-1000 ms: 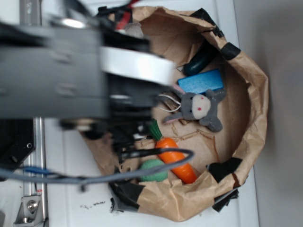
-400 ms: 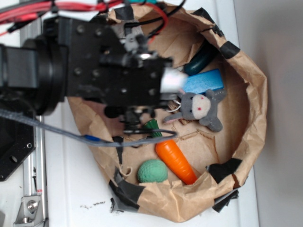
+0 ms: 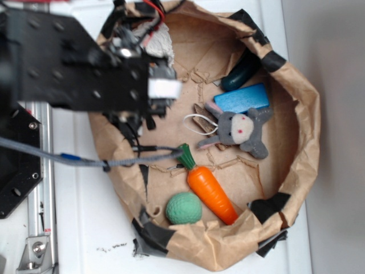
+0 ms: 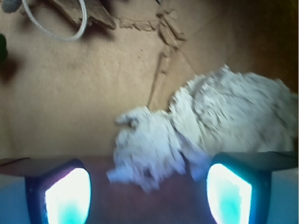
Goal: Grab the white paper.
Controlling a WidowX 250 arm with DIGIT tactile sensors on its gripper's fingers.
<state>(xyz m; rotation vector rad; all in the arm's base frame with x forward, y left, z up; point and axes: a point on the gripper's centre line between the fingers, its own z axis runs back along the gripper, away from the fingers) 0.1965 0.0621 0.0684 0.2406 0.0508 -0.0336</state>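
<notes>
Between the two glowing fingers (image 4: 69, 196) of the end effector (image 4: 148, 198) lies the white paper (image 4: 147, 147), a small lumpy wad with a ragged, wrinkly skin. It sits a little nearer the right finger, and neither finger touches it. The end effector is wide open and holds nothing. Just behind the wad, to its right and touching it, is a bigger white paper lump (image 4: 233, 121). Both rest on the brown floor of the paper bag (image 3: 296, 103).

Seen from the outside view, the black arm (image 3: 68, 63) reaches in from the left over the top left part of the bag. It hides the small wad there, and only a bit of white paper (image 3: 162, 41) peeks out past it. A grey cable (image 3: 85, 161) hangs from the arm and loops across the bag's edge.

Farther right in the bag are a blue block (image 3: 242, 98), a grey toy bunny (image 3: 239, 130), a dark teal thing (image 3: 242, 73), an orange carrot (image 3: 208, 188) and a green ball (image 3: 183, 208). The bag stands on the white bench (image 3: 85, 228).
</notes>
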